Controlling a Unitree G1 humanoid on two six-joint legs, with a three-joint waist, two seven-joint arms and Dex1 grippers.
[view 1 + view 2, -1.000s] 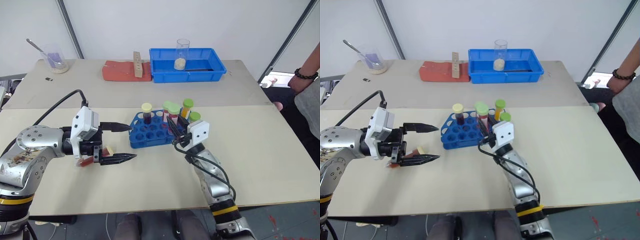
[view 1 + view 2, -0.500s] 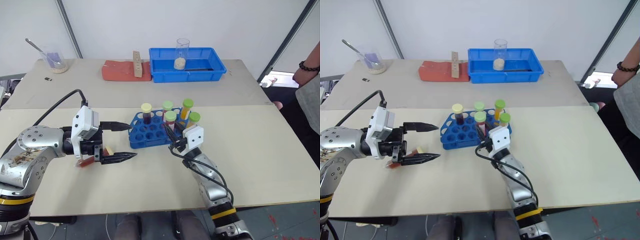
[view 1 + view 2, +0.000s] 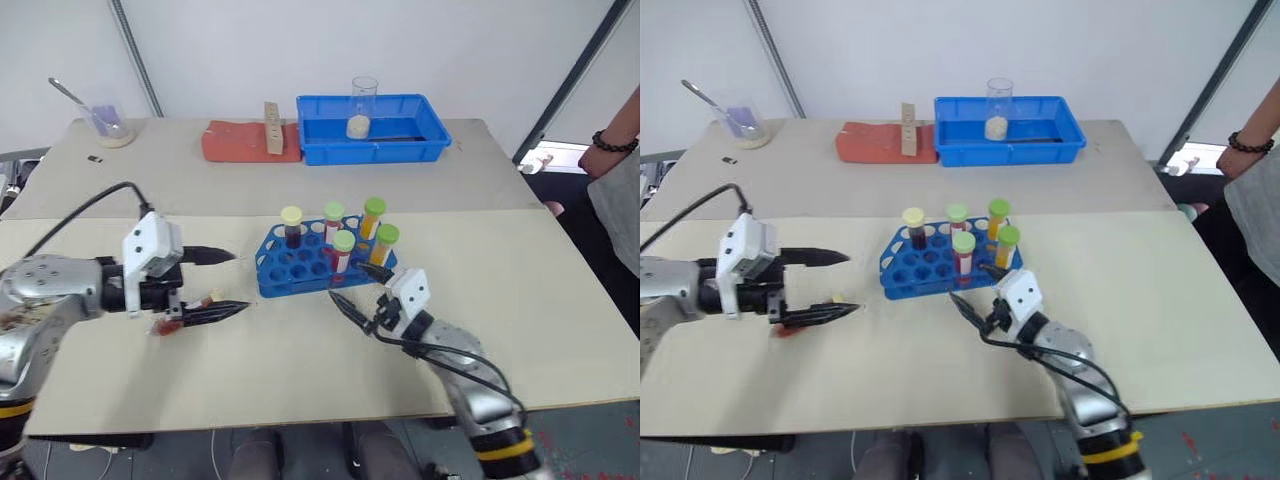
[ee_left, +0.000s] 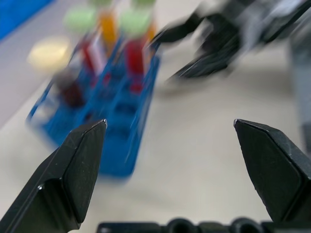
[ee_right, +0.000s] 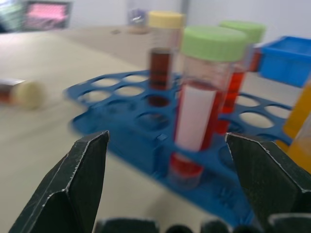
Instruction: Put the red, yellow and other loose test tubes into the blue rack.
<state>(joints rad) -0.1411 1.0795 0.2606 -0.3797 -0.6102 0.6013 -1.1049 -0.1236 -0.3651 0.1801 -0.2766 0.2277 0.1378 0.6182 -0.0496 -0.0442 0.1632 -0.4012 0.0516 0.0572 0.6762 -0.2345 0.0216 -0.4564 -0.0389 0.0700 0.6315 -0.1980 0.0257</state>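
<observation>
The blue rack (image 3: pixel 300 268) stands mid-table with several capped tubes upright in it. Among them is a green-capped red tube (image 5: pixel 197 111) in the front row and a yellow-capped dark tube (image 3: pixel 291 226) at the back. My right gripper (image 3: pixel 344 281) hovers open just in front of the rack, nothing between its fingers. A loose red tube (image 3: pixel 168 324) with a cream cap lies on the table left of the rack, partly under the lower finger of my left gripper (image 3: pixel 243 280). That gripper is open and empty, pointing toward the rack.
At the table's back stand a blue bin (image 3: pixel 375 140) holding a glass beaker (image 3: pixel 364 107), a red mat (image 3: pixel 240 142) with a wooden block, and a beaker with a spoon (image 3: pixel 105 122). A person's arm (image 3: pixel 612 140) shows at the right edge.
My right gripper opened, let go of the green-capped red tube now standing in the rack's front row, and drew back toward me. My left arm shifted left.
</observation>
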